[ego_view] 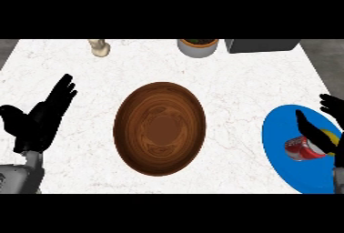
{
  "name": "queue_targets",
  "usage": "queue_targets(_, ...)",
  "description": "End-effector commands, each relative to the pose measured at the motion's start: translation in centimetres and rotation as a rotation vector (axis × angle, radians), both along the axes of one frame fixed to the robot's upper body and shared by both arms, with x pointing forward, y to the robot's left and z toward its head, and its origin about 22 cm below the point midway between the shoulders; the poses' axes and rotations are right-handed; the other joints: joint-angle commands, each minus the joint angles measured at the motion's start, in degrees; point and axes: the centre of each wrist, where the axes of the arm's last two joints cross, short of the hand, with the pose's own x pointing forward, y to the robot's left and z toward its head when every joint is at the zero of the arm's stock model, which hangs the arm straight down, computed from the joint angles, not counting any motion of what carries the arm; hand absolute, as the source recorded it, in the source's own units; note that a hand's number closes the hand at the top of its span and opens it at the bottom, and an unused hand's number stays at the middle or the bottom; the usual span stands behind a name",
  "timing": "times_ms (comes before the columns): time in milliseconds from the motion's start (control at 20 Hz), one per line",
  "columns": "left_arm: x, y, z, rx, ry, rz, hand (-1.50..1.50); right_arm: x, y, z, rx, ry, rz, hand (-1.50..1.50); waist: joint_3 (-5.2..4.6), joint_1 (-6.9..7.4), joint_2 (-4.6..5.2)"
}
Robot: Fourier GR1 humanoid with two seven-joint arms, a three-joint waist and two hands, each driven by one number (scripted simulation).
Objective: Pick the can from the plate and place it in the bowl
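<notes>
A red can (306,149) lies on its side on a blue plate (285,159) at the right edge of the white marbled surface (87,91). The right robot hand (321,132) is over the plate with its fingers spread and straight, reaching just past the far side of the can; the thumb (306,127) points up to the left of them. The fingers are apart and not closed around the can, though I cannot tell whether they touch it. A bit of yellow shows on the plate just beyond the can, partly hidden by the hand.

In the middle of the surface sits a wide wooden bowl (160,128), dark brown with a lighter ringed floor, holding nothing. It stands well apart from the plate.

The left robot hand (39,120) rests open at the left edge, fingers straight and pointing away, thumb out to the left.

Along the far edge are a small beige figure (99,47), a grey pot (197,47) with dark contents, and the corner of a dark grey box (262,45).
</notes>
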Motion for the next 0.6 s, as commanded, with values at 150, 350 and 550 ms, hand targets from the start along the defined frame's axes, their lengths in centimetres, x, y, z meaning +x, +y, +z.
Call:
queue_targets(150,0.7,-0.3,-0.2,-0.043,0.062,-0.088,0.00,-5.4,4.1,-2.7,-0.227,-0.136,-0.146,-1.50,0.18,2.54,-0.35)
queue_targets(350,1.1,2.0,0.9,-0.025,0.065,-0.085,0.00,-6.8,2.4,-0.3,-0.315,0.013,-0.193,-1.50,-0.15,2.30,-0.28)
queue_targets(550,0.8,0.7,0.4,-0.025,0.060,-0.090,0.00,-7.4,0.4,1.2,-0.340,0.266,-0.240,-1.50,-0.32,2.88,-0.15)
